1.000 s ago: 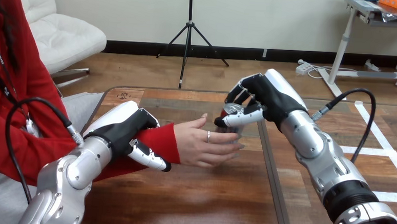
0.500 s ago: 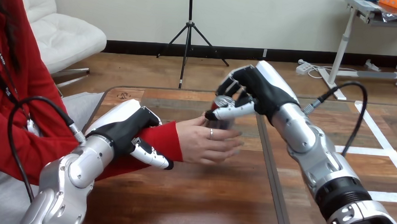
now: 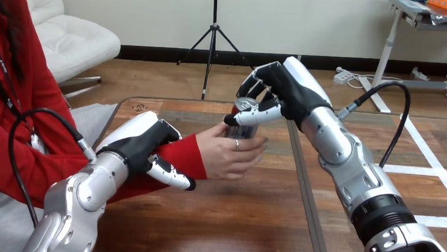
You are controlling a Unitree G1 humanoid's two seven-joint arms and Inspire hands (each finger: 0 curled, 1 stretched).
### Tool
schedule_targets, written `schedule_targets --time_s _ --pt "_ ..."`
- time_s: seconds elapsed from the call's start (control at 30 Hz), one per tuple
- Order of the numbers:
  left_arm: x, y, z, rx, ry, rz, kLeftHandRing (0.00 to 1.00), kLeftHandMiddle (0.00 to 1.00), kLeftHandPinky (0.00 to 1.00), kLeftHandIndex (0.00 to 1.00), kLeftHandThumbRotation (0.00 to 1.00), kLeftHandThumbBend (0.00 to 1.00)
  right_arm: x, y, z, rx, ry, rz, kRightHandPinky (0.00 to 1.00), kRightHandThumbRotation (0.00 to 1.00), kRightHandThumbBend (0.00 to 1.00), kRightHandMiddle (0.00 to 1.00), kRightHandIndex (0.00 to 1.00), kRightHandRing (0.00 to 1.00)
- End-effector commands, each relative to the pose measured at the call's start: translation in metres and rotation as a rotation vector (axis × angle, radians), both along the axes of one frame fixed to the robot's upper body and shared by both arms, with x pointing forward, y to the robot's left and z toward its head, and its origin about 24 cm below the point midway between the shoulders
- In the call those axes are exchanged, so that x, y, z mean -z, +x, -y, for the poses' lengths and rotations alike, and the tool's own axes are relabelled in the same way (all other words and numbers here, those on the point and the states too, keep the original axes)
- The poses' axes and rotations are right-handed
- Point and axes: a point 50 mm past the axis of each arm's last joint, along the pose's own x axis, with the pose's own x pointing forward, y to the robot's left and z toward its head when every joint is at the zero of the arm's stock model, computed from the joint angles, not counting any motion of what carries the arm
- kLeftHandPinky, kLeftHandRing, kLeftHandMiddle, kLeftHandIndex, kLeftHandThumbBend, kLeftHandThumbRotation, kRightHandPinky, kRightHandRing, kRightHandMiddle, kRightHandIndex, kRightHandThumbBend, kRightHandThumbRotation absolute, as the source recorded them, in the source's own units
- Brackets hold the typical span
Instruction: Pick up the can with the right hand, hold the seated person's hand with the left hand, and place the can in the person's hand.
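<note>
Head view: silver-topped can point(image 3: 246, 106), perhaps upright, in right hand's point(image 3: 295, 96) curled fingers; left hand's point(image 3: 142, 142) around person's wrist point(image 3: 195, 158).

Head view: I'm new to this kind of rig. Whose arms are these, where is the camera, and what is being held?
The camera sits on a humanoid robot's head, looking down over a wooden table. The two silver arms are the robot's own. Its right hand grips a can near the top, while the person's hand curls round the can's lower part. Its left hand clasps the person's wrist over the red sleeve.
</note>
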Motion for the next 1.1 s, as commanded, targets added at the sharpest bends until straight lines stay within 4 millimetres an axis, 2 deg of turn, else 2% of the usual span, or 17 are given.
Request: schedule_targets --time_s 0.0,0.57,1.07 --pt "-0.1562 0.0175 0.0588 0.243 -0.181 0.584 0.27 0.35 0.20 0.37 0.00 0.61 -0.1968 -0.0085 -0.0733 -0.251 0.080 0.622 0.29 0.00 0.67 0.38 0.42 0.33" --pt "-0.1502 0.0197 0.0568 0.231 -0.181 0.554 0.28 0.36 0.21 0.36 0.00 0.63 -0.2026 -0.0151 -0.0747 -0.278 0.085 0.641 0.29 0.00 0.69 0.39 0.43 0.33" --pt "-0.1475 0.0224 0.0532 0.187 -0.196 0.601 0.29 0.37 0.22 0.37 0.00 0.65 -0.1971 -0.0176 -0.0733 -0.288 0.066 0.634 0.28 0.00 0.70 0.37 0.42 0.32"
